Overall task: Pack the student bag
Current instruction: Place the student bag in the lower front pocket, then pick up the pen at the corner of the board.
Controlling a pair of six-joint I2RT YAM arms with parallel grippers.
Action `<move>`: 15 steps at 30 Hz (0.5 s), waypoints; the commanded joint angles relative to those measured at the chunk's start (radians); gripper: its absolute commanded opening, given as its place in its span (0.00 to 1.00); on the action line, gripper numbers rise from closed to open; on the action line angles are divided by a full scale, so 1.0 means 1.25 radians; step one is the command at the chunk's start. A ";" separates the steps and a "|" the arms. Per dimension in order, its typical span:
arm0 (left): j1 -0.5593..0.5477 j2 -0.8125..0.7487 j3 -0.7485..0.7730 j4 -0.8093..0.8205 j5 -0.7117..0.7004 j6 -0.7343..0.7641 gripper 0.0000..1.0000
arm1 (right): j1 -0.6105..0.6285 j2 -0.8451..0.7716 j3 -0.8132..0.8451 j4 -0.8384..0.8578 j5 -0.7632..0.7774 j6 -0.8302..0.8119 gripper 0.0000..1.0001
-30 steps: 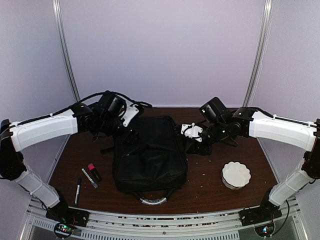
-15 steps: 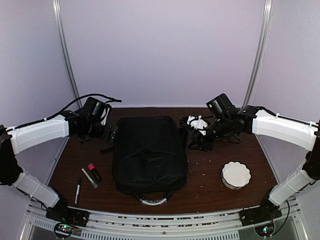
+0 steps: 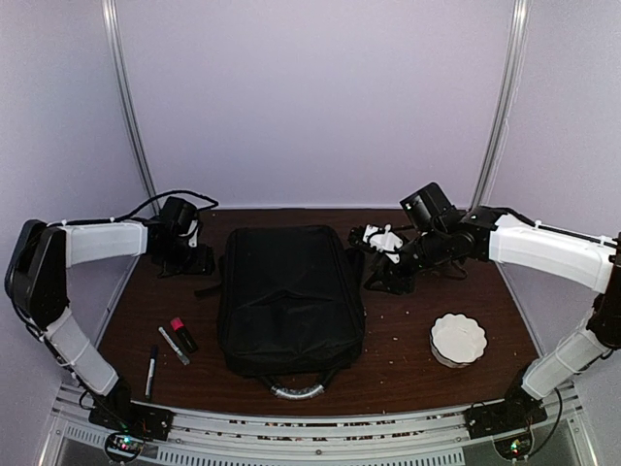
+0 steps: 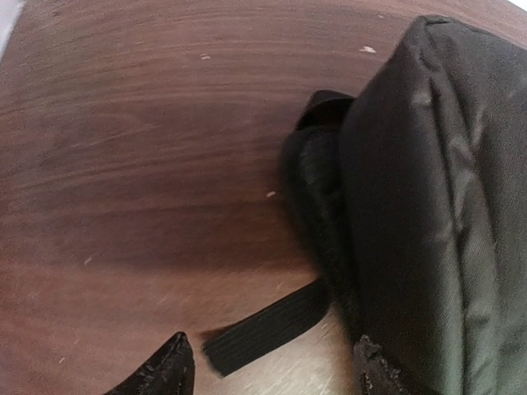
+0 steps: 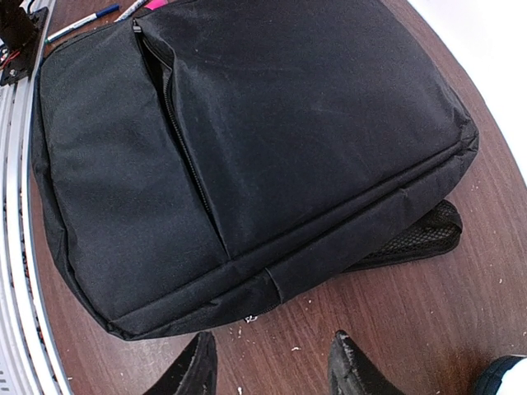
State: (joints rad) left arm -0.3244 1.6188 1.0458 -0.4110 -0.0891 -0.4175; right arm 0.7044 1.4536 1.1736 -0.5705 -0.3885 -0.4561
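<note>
Left gripper: fingers were apart
Right gripper: fingers were apart
Student bag: one
Pens: two, near left
Bowl: one

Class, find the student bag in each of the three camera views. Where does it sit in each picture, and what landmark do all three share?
Top external: the student bag lies flat at the centre of the picture.
Left wrist: the student bag fills the right side, a black strap trailing at the bottom.
Right wrist: the student bag fills most of the picture.
Shared landmark: the brown wooden table under it.
</note>
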 commanded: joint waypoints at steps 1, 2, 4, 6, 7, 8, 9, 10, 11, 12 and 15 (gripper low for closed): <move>-0.005 0.064 0.081 0.072 0.109 0.011 0.68 | -0.007 0.004 -0.009 0.010 0.010 0.008 0.46; -0.006 0.079 0.094 0.075 0.122 0.009 0.67 | -0.007 0.004 -0.010 0.010 0.012 0.007 0.46; -0.016 0.109 0.125 0.077 0.147 0.004 0.67 | -0.007 0.005 -0.010 0.011 0.014 0.007 0.47; -0.037 0.137 0.165 0.074 0.164 0.010 0.66 | -0.008 0.006 -0.011 0.011 0.015 0.006 0.47; -0.050 0.151 0.185 0.067 0.168 0.016 0.66 | -0.007 0.008 -0.011 0.011 0.015 0.006 0.47; -0.063 0.172 0.209 0.057 0.169 0.024 0.66 | -0.007 0.008 -0.011 0.011 0.014 0.006 0.46; -0.076 0.186 0.231 0.046 0.170 0.030 0.66 | -0.008 0.010 -0.010 0.011 0.014 0.005 0.47; -0.088 0.200 0.251 0.033 0.164 0.035 0.66 | -0.008 0.010 -0.011 0.010 0.014 0.005 0.47; -0.097 0.209 0.269 0.019 0.148 0.036 0.66 | -0.009 0.010 -0.010 0.010 0.014 0.005 0.46; -0.100 0.214 0.279 0.008 0.132 0.034 0.66 | -0.009 0.010 -0.009 0.009 0.013 0.005 0.47; -0.099 0.194 0.280 -0.026 0.045 0.016 0.67 | -0.009 0.006 -0.011 0.008 0.013 0.005 0.47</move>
State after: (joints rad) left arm -0.4232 1.8832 1.3655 -0.3939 0.0334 -0.3973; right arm 0.7002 1.4586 1.1694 -0.5674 -0.3843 -0.4561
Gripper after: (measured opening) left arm 0.665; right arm 0.466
